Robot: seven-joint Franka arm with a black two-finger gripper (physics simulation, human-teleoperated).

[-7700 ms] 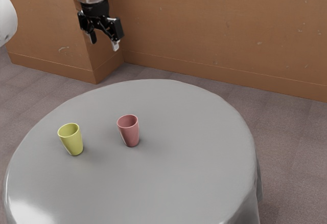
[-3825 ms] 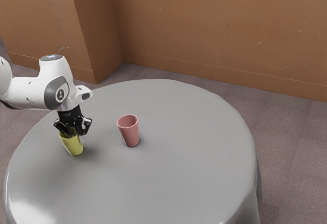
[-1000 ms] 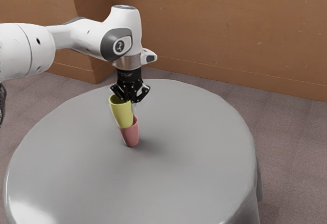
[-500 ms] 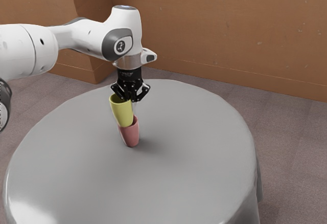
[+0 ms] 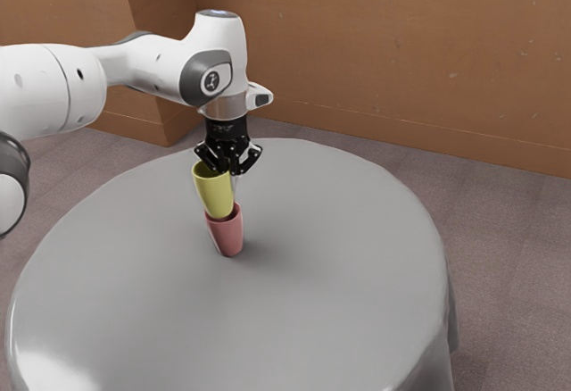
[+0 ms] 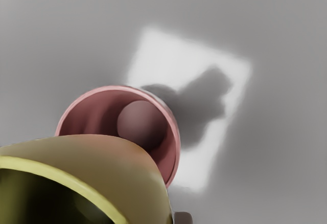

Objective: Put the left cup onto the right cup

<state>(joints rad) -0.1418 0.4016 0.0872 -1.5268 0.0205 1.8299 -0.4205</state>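
My gripper (image 5: 227, 164) is shut on the rim of the yellow cup (image 5: 214, 192), which hangs slightly tilted. The yellow cup's base is just above the mouth of the pink cup (image 5: 227, 234), which stands on the round grey table (image 5: 357, 266) left of its centre. In the wrist view the yellow cup (image 6: 87, 178) is just under the hand, overlapping the rim of the pink cup (image 6: 166, 127), whose inside is partly visible.
The grey table (image 6: 276, 24) slopes off at its rounded edges. Brown walls (image 5: 401, 43) with a jutting corner stand behind it, across a strip of carpeted floor (image 5: 508, 230). My arm (image 5: 107, 65) comes in from the exterior view's left.
Over the last second my hand has shifted slightly and the yellow cup has straightened a little over the pink cup. Before that, I gripped the yellow cup at the left and carried it over.
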